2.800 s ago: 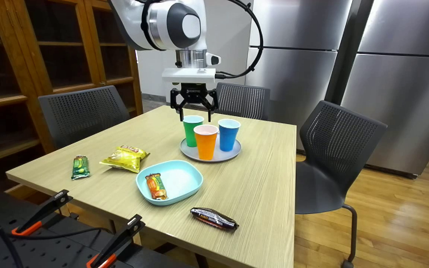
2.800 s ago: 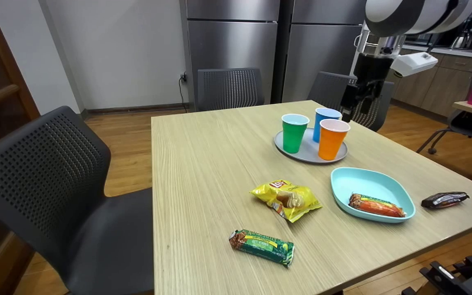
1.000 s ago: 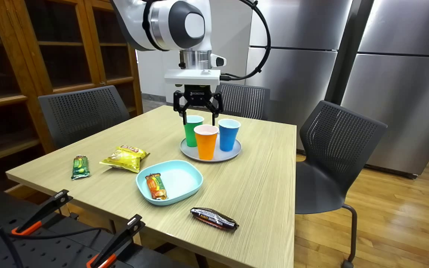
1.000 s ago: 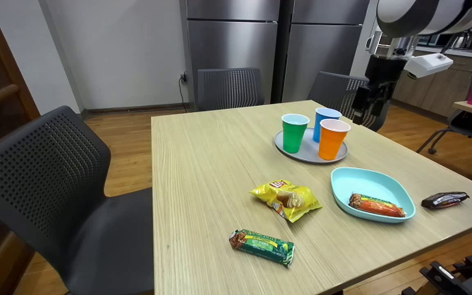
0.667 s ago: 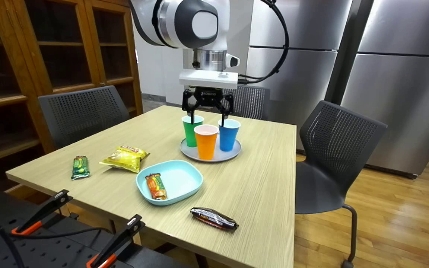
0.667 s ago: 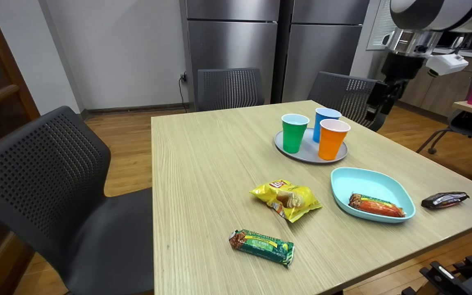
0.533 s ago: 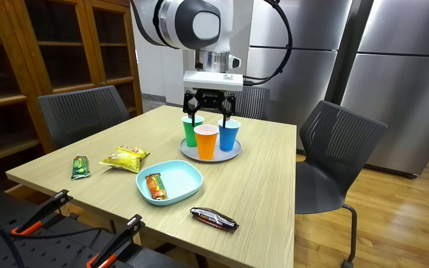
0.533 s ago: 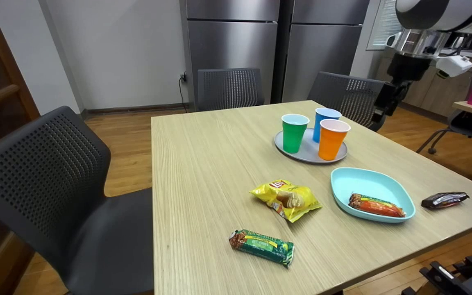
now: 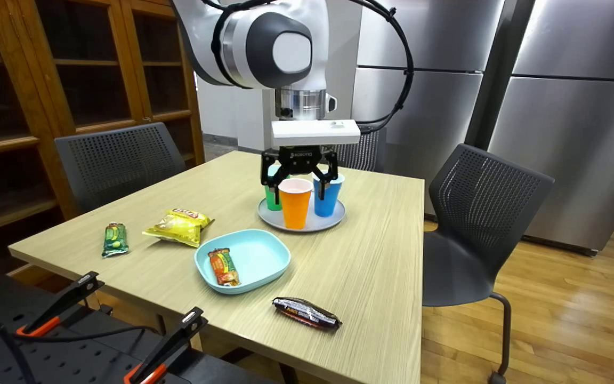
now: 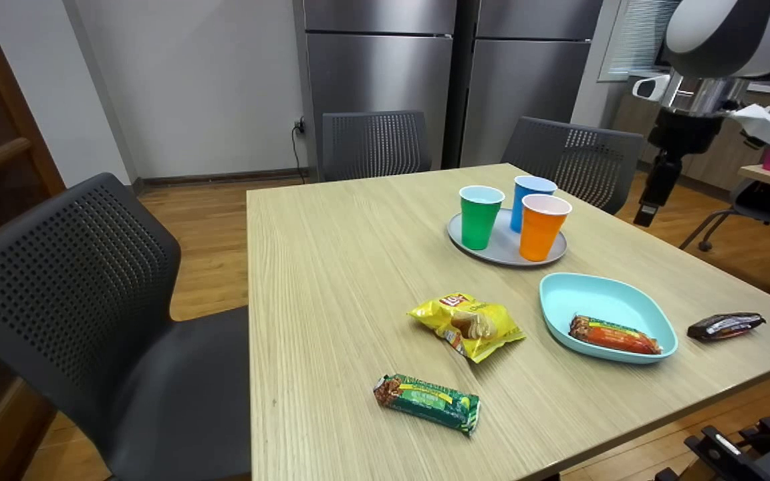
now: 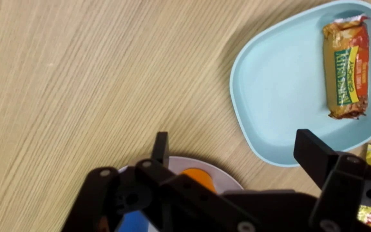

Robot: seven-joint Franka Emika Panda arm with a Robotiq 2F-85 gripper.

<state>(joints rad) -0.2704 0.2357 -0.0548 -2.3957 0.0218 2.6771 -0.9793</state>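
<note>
As its two fingers [image 11: 312,154] stand wide apart, the gripper [image 9: 299,196] grips nothing and, from where I stand, hangs above the table [image 9: 376,250] near the gray plate [image 10: 504,248], touching neither. An orange cup [image 9: 295,210], a green cup [image 10: 478,224] and a blue cup [image 9: 331,198] stand upright on this plate, presumably to stay grouped. The turquoise tray [image 11: 282,80] holds a wrapped bar [image 11: 346,71]; its raised wall likely keeps the bar from sliding off.
</note>
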